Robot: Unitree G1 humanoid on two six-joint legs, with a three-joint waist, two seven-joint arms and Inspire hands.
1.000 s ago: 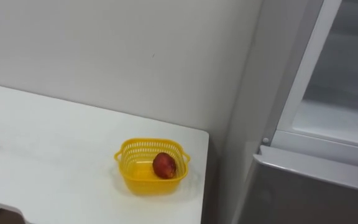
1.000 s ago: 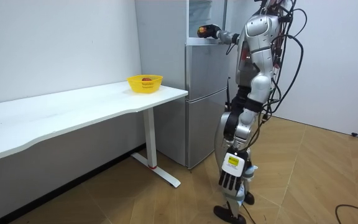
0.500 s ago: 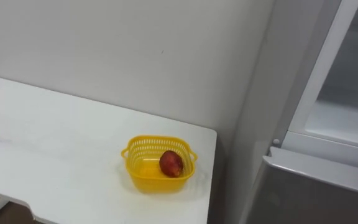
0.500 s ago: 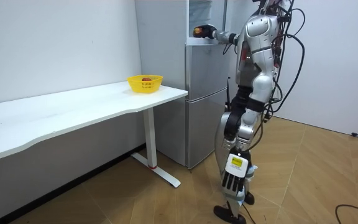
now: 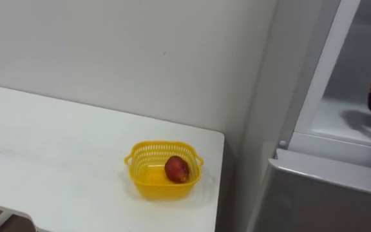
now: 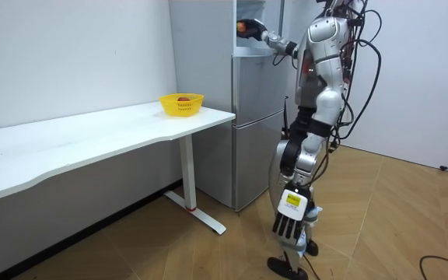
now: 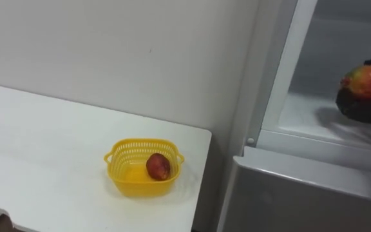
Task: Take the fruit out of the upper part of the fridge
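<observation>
Silver-grey shell, black joints, dark cables

Robot stands upright, facing the room view's left. Right arm raised to about shoulder height and stretched forward, elbow bent. Right hand point(image 7: 361, 106), dark, palm up, fingers curled under and round a red-and-yellow round fruit point(image 7: 368, 81) that sits in the palm. Left arm hangs straight down along the body. Left hand point(image 6: 285, 224) is low beside the legs, fingers straight and pointing at the floor, holding nothing.
</observation>
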